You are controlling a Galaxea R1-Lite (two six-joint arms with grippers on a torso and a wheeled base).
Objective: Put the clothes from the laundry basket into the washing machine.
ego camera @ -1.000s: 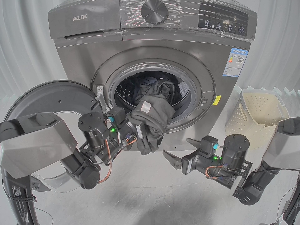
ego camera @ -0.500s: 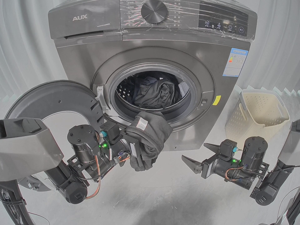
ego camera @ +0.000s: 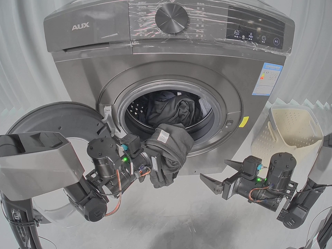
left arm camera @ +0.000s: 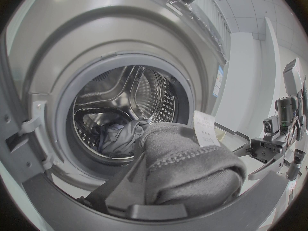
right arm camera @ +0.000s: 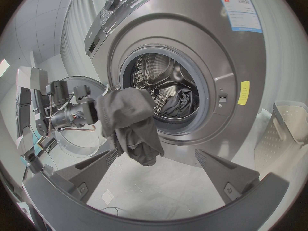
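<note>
Dark grey knitted garment (ego camera: 171, 139) hangs clamped in the left gripper (ego camera: 157, 160) at the mouth of the silver washing machine (ego camera: 166, 59); right gripper (ego camera: 213, 169) gapes wide, empty.

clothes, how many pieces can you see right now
2: one dark garment held in the left pincer at the mouth of the drum, one dark heap inside it, which may hide more.

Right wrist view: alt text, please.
The left end effector holds a dark grey fabric garment before the open drum of the silver front-loading washing machine, where more dark clothes lie. The right end effector, open, frames the foreground; a cream perforated plastic laundry basket sits beside the machine.
</note>
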